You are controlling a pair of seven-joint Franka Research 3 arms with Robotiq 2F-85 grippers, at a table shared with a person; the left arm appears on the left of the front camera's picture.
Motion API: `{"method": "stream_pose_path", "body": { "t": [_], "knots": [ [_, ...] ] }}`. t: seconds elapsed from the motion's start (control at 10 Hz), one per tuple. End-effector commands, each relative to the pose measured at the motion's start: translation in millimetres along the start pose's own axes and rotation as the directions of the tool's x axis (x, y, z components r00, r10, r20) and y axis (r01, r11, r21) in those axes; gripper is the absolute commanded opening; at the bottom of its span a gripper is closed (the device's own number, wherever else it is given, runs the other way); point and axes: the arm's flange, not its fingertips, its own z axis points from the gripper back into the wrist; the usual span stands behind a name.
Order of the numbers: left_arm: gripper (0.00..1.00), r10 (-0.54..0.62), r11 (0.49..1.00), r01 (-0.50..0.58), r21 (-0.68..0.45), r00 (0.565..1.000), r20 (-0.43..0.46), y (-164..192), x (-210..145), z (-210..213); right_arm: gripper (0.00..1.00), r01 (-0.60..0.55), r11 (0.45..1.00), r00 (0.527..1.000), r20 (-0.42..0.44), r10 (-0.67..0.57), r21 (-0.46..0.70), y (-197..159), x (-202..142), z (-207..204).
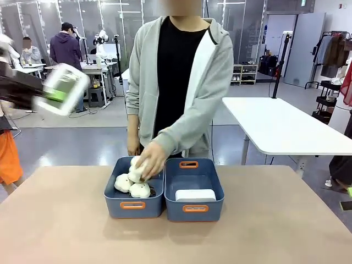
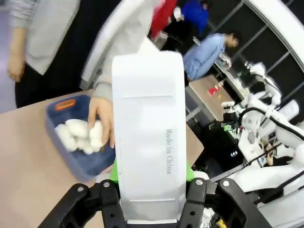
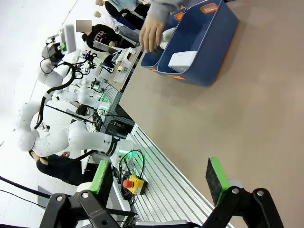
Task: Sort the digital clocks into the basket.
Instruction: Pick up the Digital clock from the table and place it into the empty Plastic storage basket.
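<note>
While one digital clock (image 1: 195, 194) already lies flat inside the basket (image 1: 215, 204), the right-hand one of two blue bins, we hold the other clock (image 2: 148, 128) high in the air, well apart from both bins. Our left gripper (image 2: 152, 190) has its green pads pressed against that clock's front and back faces near its lower end. In the left wrist view the white body rises upright between the fingers, its narrow printed side facing the camera. In the front view this gripper sits at the far left, well above the table (image 1: 286, 231) and off to the side of the bins. The clock is blurred there, so we cannot tell its exact tilt. Our right gripper (image 3: 159, 179) hangs over bare table with its fingers spread wide and nothing between them, well away from the basket.

The left-hand bin (image 1: 113, 204) stands side by side with the basket, touching it. It holds the cream plush toys (image 1: 132, 186), and the person's hand (image 1: 151, 159) reaches in on top of them.

We judge the task about half done: one clock is sorted and the other is gripped but not yet delivered. What is left, as we see it, is to carry the held clock across, lower it into the basket beside or onto the first, and let go. The person's arm over the neighbouring bin is something we would want to keep clear of.
</note>
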Motion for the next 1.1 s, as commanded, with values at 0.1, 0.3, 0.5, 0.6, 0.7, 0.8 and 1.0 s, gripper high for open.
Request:
{"method": "stream_pose_path", "body": {
  "t": [0.1,0.3,0.5,0.6,0.7,0.8,1.0],
  "knots": [
    [0.16,0.011,1.0,-0.011,-0.014,0.999,0.047,8,2,74,1.0,0.012,1.0,1.0,0.009,-0.012,0.0,4,3,0],
    [0.16,-0.035,0.999,0.036,-0.013,0.998,0.056,0,7,69,1.0,0.012,1.0,1.0,0.009,-0.012,0.0,4,3,0],
    [0.16,-0.018,1.0,0.018,-0.006,0.999,0.051,-5,12,68,1.0,0.012,1.0,1.0,0.009,-0.012,0.0,4,3,0],
    [0.16,-0.018,1.0,0.018,0.008,0.999,0.041,-5,11,65,1.0,0.012,1.0,1.0,0.009,-0.012,0.0,4,3,0],
    [0.16,-0.023,1.0,0.022,0.015,0.999,0.031,-3,11,61,1.0,0.012,1.0,1.0,0.009,-0.012,0.0,4,3,0],
    [0.16,-0.032,0.999,0.032,0.019,0.999,0.02,-3,14,53,1.0,0.012,1.0,1.0,0.009,-0.012,0.0,4,3,0],
    [0.16,-0.049,0.998,0.052,0.042,0.996,-0.07,-12,23,0,1.0,0.012,1.0,1.0,0.009,-0.012,0.0,4,3,0]
  ]
}}
